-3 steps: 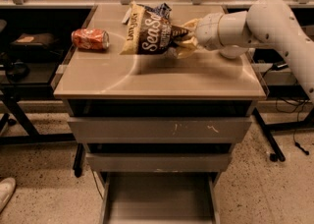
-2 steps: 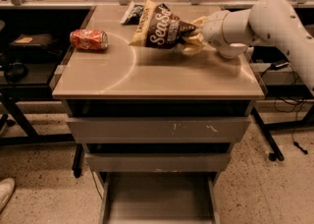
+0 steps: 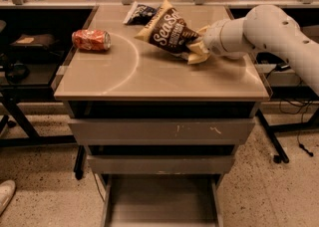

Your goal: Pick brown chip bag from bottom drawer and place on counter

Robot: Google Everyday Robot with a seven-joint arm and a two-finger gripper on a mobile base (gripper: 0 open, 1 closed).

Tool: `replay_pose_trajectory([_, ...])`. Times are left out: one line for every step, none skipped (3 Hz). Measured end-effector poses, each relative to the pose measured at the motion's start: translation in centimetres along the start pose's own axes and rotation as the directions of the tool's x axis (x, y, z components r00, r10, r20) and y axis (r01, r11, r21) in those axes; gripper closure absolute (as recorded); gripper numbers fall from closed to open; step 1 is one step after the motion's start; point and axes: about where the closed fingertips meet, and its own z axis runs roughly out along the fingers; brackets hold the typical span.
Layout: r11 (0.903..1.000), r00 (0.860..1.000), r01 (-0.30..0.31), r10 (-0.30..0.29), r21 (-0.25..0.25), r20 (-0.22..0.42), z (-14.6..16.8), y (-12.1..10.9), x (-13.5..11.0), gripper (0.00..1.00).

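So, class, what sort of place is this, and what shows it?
Probably a robotics lab: a white robot arm whose gripper holds a brown chip bag over the counter of a grey drawer unit, with cluttered workbenches and loose cables around.

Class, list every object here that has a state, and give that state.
brown chip bag: held by one end, tilted
gripper: above the counter, right side, shut on the bag
bottom drawer: pulled open
red can: lying on its side
blue bag: lying flat
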Motion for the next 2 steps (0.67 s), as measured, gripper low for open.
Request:
replay_pose_trajectory([0.9988,0.999,-0.033,0.033,-0.036,0.002,0.57,0.84,-0.23,0.89])
replay_pose_trajectory([0.9988,0.999,-0.033,0.033,-0.036,0.002,0.57,0.84,-0.23,0.72])
